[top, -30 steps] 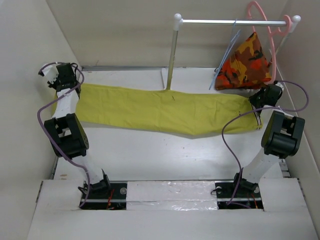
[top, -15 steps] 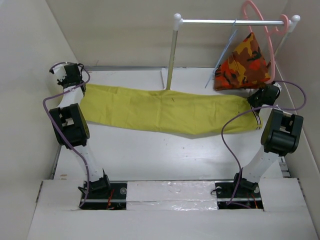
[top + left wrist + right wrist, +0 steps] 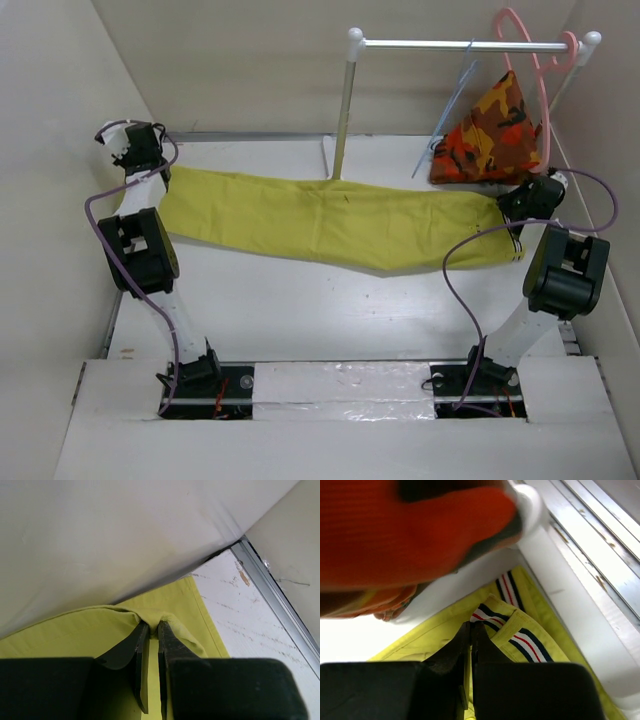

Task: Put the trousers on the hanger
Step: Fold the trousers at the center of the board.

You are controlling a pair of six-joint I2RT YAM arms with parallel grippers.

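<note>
Camouflage garment [image 3: 490, 135] still hangs at right; left tool [image 3: 152, 626] and right tool [image 3: 471, 626] pinch the trousers [image 3: 330, 220], grips hidden overhead.

A metal clothes rail [image 3: 430, 44] with white end caps stands at the back right of the white bench [image 3: 300, 320], its upright post near the middle of the far edge. A thick pink plastic hanger [image 3: 546, 110] hooks over the rail's right end, carrying an orange-red camouflage garment [image 3: 490, 130] that hangs in a triangle. A crinkled silver tape strip [image 3: 340, 385] runs along the near edge, and a metal track [image 3: 250, 136] lines the foot of the back wall.
</note>
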